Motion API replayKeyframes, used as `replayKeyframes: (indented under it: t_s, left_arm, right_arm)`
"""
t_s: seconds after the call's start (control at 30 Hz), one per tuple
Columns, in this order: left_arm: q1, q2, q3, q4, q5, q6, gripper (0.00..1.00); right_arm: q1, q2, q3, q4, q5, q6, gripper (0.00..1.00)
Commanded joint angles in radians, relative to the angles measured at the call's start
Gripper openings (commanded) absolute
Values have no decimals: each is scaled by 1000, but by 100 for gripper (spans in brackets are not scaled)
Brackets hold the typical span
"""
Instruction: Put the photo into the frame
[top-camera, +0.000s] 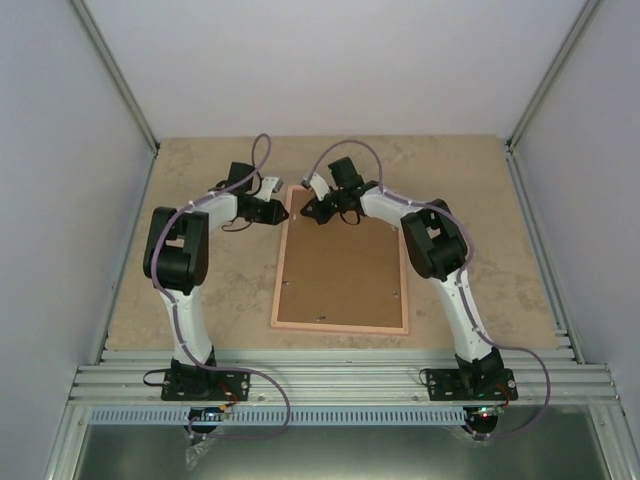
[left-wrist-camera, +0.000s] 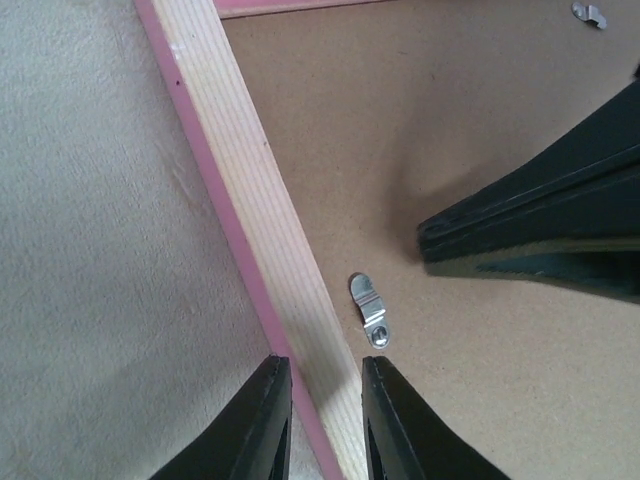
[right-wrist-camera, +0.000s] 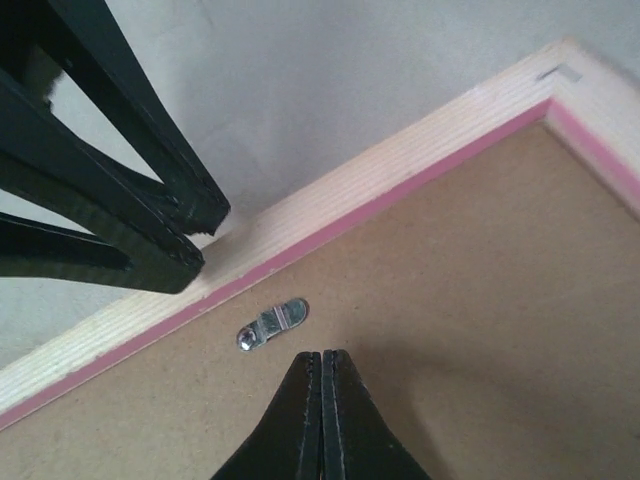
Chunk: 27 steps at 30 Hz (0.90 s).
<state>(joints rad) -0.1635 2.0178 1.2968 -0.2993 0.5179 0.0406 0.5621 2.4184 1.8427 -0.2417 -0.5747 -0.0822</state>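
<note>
Desk (top-camera: 200, 300): frame (top-camera: 340, 328) lies face down at centre, brown backing board (top-camera: 345, 270) seated in it. Left tool (left-wrist-camera: 325, 375) released, fingers slightly apart over the frame's left rail near the far corner. Right tool (right-wrist-camera: 322, 358) clenched on nothing, tip over the board just beside a metal clip (right-wrist-camera: 272, 324).

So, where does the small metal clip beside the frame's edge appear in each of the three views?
Top external: not discernible; it would lie near the far left corner of the frame, where both grippers meet.
Left wrist: the metal clip is low centre, on the backing board, just ahead of the left gripper.
Right wrist: the clip is left of centre, just above the right gripper.
Shared landmark: the frame's pink-edged wood side, beside the clip.
</note>
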Motion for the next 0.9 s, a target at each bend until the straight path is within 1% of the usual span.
replayKeyframes:
  t_s: [0.0, 0.13, 0.27, 0.37, 0.47, 0.5, 0.7, 0.87]
  left_arm:
    - [2, 11, 17, 16, 19, -7, 22]
    - [2, 18, 17, 14, 27, -6, 21]
    - [1, 33, 16, 9, 24, -1, 17]
    - [1, 42, 17, -1, 7, 5, 10]
    - [1, 47, 13, -1, 14, 4, 1]
    - [1, 49, 14, -3, 22, 2, 0]
    - [-9, 65, 23, -8, 30, 0, 0]
    - [-15, 75, 37, -15, 33, -2, 0]
  right_arm:
    - [12, 76, 39, -58, 8, 8, 1]
    - [13, 116, 44, -87, 22, 6, 1]
    - [15, 130, 50, -81, 18, 16, 1]
    - [23, 146, 72, -92, 15, 17, 0]
    - [33, 157, 85, -103, 8, 12, 1]
    - [37, 158, 86, -104, 5, 9, 1]
    - [63, 164, 79, -113, -5, -19, 1]
    - [87, 170, 80, -143, -71, -42, 1]
